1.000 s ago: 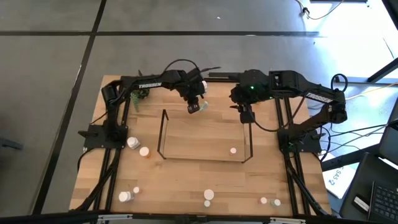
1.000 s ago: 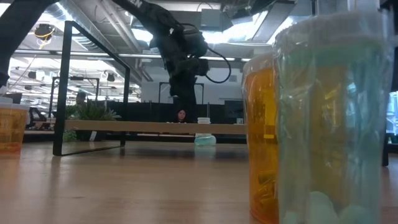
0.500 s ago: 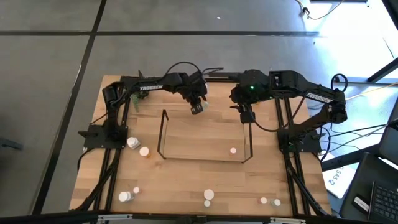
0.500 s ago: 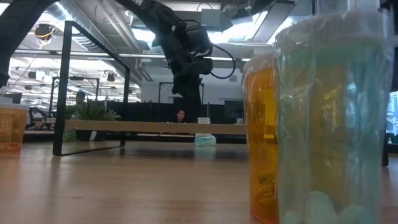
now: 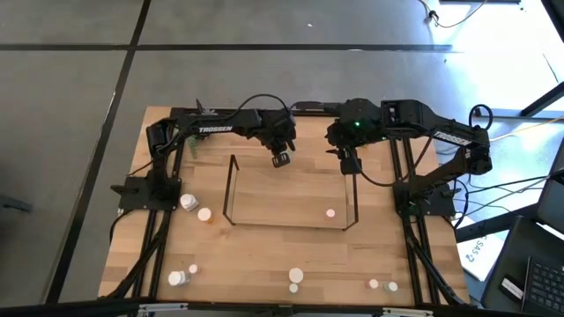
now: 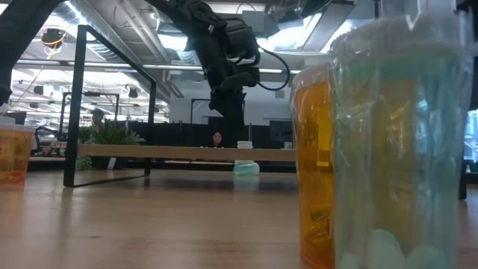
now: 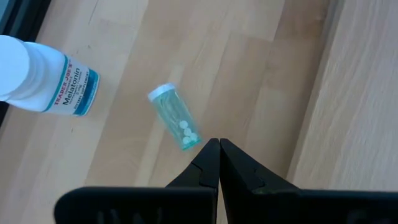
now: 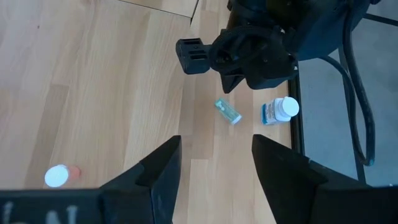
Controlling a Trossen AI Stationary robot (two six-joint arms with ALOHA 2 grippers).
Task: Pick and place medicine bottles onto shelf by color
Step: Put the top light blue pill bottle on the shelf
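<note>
Since the earlier frames the left gripper (image 5: 281,159) has swung from about 304,172 toward 3 o'clock along the back rail of the shelf (image 5: 231,189), and the teal glint that sat beside it a second ago no longer shows from above. Its fingers (image 7: 209,163) are pressed tight together with nothing between them, pointing down over the table (image 5: 264,264), just beyond the teal bottle (image 7: 175,116), which lies on its side with its white cap toward 10 o'clock in the left wrist view. A white bottle (image 7: 45,76) with a blue label lies near it, well toward 9 o'clock of that view. The left arm reaches in from the table's 10 o'clock corner, its forearm running along the far edge. The right gripper (image 5: 349,164) has not shifted; it hangs at the shelf's 1 o'clock corner with its fingers (image 8: 160,169) spread apart and empty. On the shelf, an orange bottle (image 5: 330,212) stands at about 4 o'clock. In the low view an orange bottle (image 6: 314,161) and another teal one stand close to the lens.
</note>
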